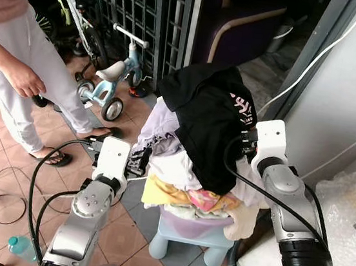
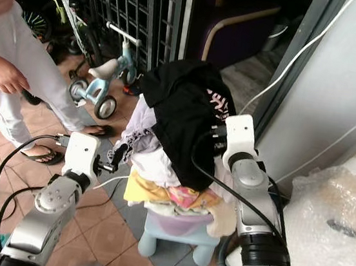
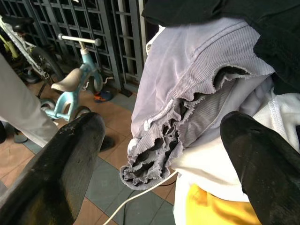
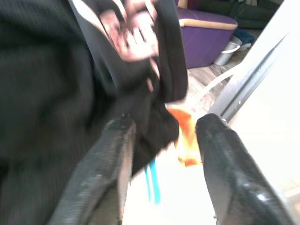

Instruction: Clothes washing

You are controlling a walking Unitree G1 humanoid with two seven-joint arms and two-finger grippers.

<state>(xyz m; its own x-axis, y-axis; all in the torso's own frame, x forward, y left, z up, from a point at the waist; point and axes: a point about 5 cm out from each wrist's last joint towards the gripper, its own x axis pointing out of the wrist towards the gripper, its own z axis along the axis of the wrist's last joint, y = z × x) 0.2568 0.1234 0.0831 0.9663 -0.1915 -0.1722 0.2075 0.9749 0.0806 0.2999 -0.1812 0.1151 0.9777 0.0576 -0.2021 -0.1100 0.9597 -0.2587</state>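
Left wrist view showed the left claw wide open beside the lilac frill. The right claw, also open, held nothing against the black shirt. The pile sat on a stool. Both should squeeze low and evenly.

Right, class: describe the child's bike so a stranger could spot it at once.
Start at the dark metal grille along the back. The bike stands on the tiles before it, between the person's legs and the laundry pile. It is small and pale blue, with a white saddle, unlike the bigger bicycle behind.
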